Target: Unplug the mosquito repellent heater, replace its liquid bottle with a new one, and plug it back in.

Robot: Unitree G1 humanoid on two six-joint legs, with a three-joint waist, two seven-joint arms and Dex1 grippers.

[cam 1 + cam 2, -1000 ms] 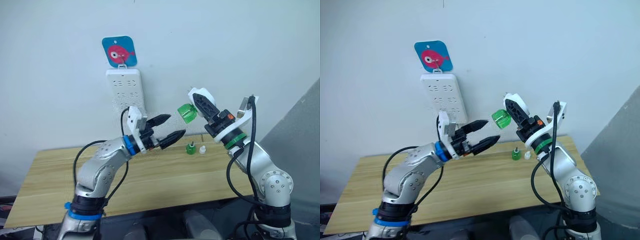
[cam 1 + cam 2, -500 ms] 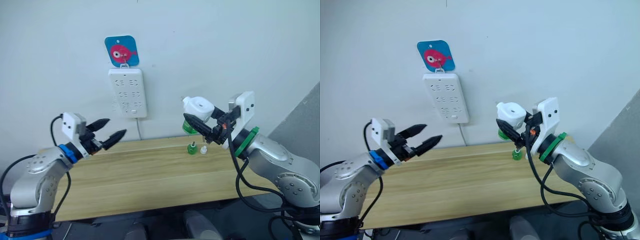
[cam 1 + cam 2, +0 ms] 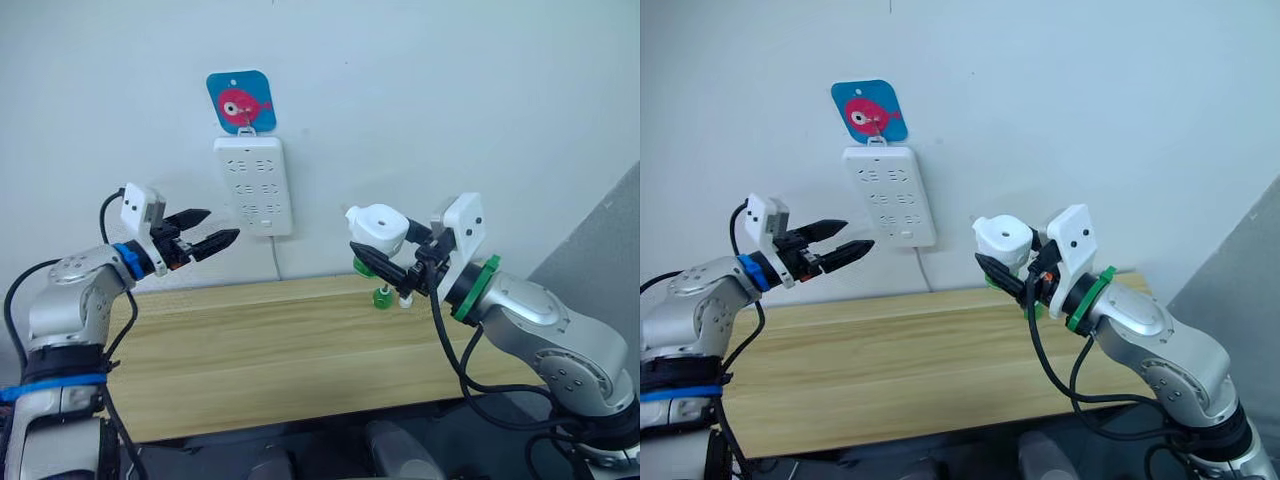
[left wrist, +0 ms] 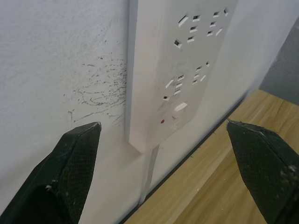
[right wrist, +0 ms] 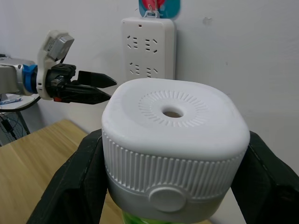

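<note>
Right eye view: my right gripper (image 3: 1018,275) has swung the mosquito repellent heater (image 3: 1002,240) upright, clamped between its fingers, green bottle under it. Left gripper (image 3: 210,231) has pulled back, fingers parted, empty. I judge replugging into the power strip (image 3: 253,186) comes next.

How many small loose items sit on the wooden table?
2: a green bottle and a white cap, side by side near the wall, partly hidden behind the right gripper; others may be hidden.

White ribbed heater (image 5: 174,140), black hand fingers (image 5: 77,172), pale wood table (image 3: 280,350)
</note>
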